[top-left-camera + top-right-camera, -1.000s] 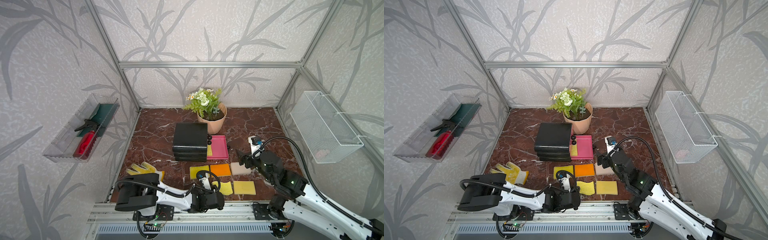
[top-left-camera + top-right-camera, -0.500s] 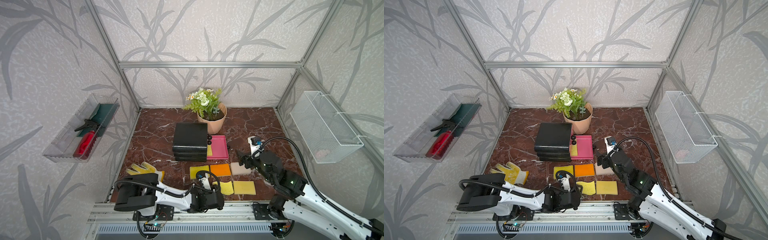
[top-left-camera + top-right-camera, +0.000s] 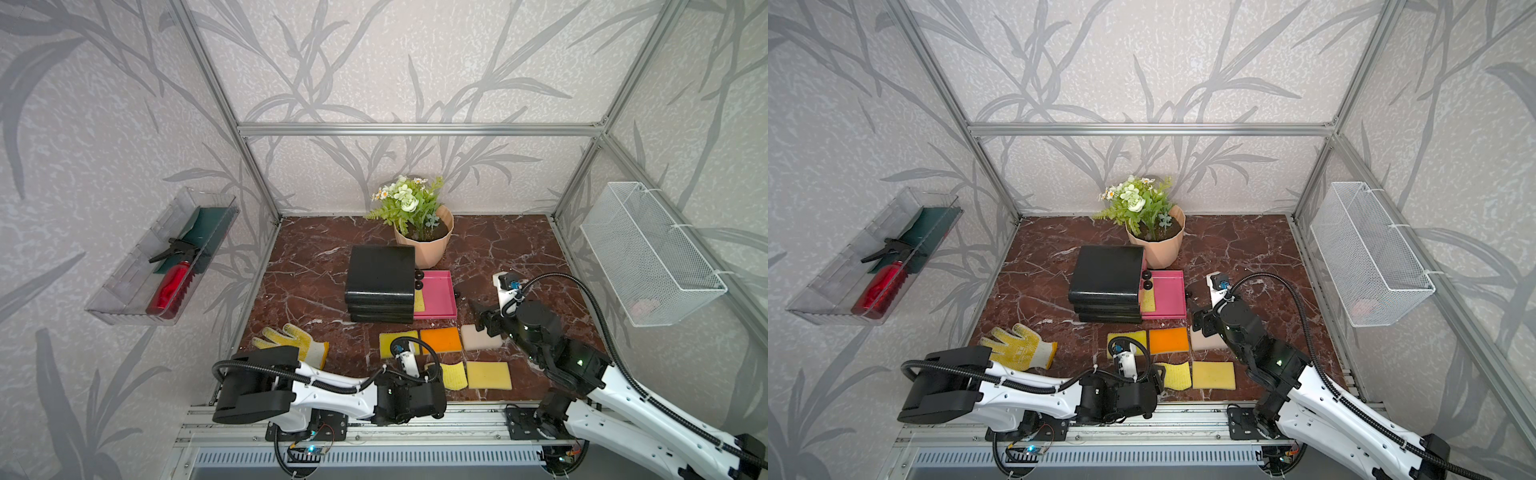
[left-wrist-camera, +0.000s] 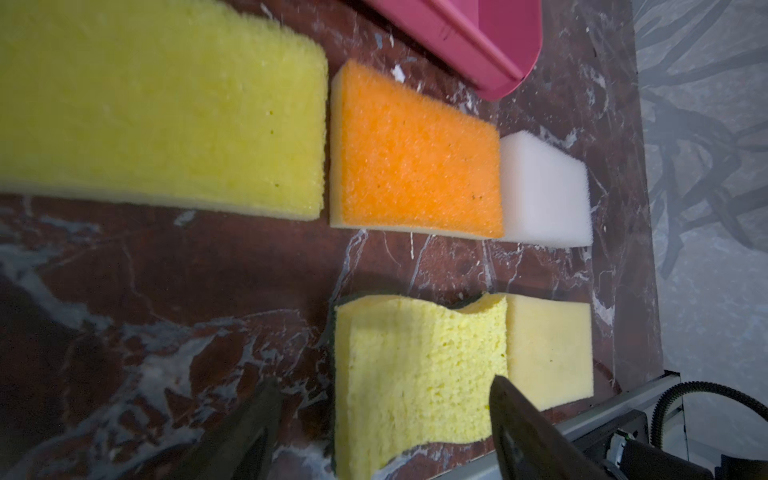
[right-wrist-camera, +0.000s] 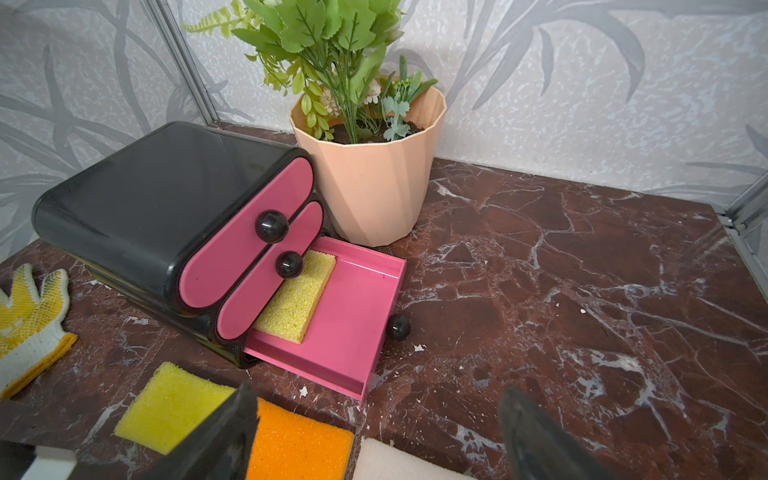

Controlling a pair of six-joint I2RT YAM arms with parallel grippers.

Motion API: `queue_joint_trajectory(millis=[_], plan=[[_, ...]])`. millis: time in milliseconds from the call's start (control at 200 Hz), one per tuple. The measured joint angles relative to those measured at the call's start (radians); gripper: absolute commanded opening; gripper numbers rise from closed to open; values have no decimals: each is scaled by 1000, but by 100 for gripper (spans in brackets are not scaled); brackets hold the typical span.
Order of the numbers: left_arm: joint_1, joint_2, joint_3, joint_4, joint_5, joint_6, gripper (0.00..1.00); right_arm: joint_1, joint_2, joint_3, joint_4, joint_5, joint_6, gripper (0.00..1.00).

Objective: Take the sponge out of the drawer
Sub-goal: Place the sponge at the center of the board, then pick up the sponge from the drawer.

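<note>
Left gripper [image 4: 383,382]: jaws spread, nothing pinched, low over the marble tabletop [image 4: 187,270] at the front edge. It straddles a wavy yellow sponge [image 4: 415,345] that lies flat between the fingers; one finger overlaps that sponge's edge in the left wrist view, the other stands clear of it, and I can't tell if either touches. A pale yellow sponge [image 4: 548,349] sits just beside the wavy one. Behind them is a row of a large yellow sponge [image 4: 166,104], an orange sponge [image 4: 415,153] and a white sponge [image 4: 544,191], edge to edge. Right gripper [image 5: 378,388]: jaws also spread, empty, hovering over the orange/white end of that row and pointing at the drawer [image 5: 353,316]. That's the bottom pink drawer, pulled out of the black drawer unit [image 5: 137,199]. The target sponge [image 5: 297,297] is yellow and flat on the drawer floor at the unit end, partly tucked under the middle drawer front, apart from both grippers; the right gripper is nearer, the left well apart. Both top views agree on the sponge's spot [image 3: 419,300]. Flower pot [image 5: 374,187] is just behind the unit, glove [image 5: 29,316] off to its other side.
</note>
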Motion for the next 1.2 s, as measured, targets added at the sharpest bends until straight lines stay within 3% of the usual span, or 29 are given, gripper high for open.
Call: queue_joint_trajectory(millis=[190,420,650,895,1200], plan=[[1,-164,81,-141,-90,125,86,-6,12,0,7,-5,0,90],[8,-475,111,-351,-199,217,89,-25,55,0,16,-11,0,90],[64,-709,187,-630,-267,309,99,-44,114,0,44,-37,14,90],[226,-718,457,-802,-256,541,99,-60,188,3,68,-63,23,90],[433,-559,684,-849,-171,880,99,-88,293,52,105,-127,35,90]])
